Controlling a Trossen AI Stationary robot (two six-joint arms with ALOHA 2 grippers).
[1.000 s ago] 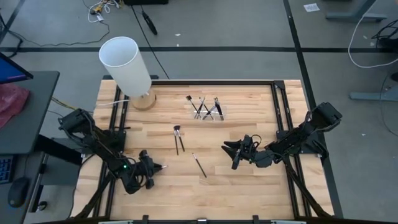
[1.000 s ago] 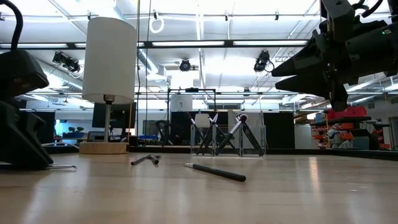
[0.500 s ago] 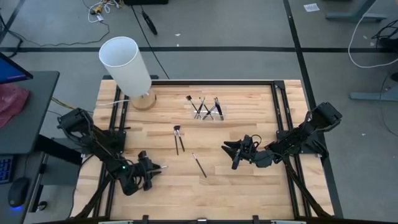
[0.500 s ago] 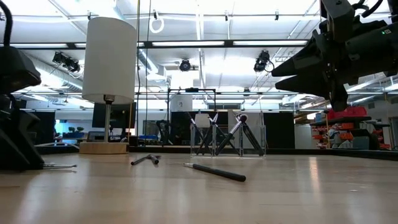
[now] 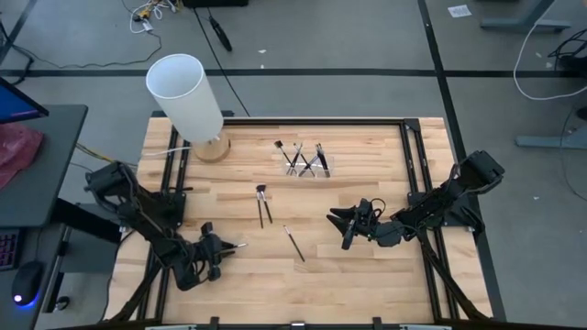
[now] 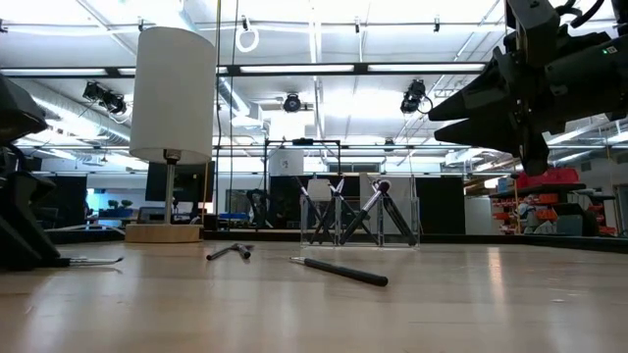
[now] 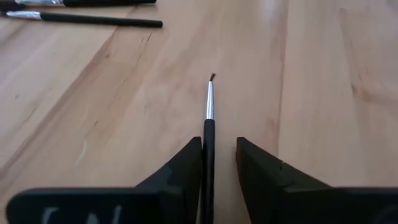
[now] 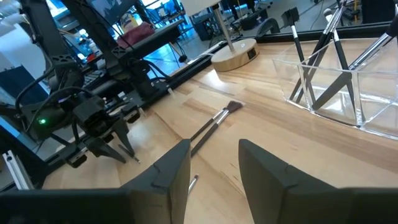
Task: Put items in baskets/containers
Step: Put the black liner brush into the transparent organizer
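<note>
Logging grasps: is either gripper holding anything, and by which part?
The left gripper has a thin brush between its fingers at the handle, but a firm hold cannot be told. The right gripper holds nothing.

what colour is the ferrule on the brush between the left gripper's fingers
Silver, between a black handle and a tiny reddish-brown tip on the brush; the left wrist view shows it best.

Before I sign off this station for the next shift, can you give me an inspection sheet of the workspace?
Surface: wooden table, no damage seen.
Job's things: several brushes stand in the clear holder; a pair of brushes and a single brush lie loose mid-table; a thin brush lies between the left pincer's fingers.
Clutter: white cylinder on a wooden base, far left corner.
Grippers: left pincer low at the table; right pincer open, raised, empty.
Cables: loose on the floor behind.
Surroundings: desk with keyboard and mouse at left.
</note>
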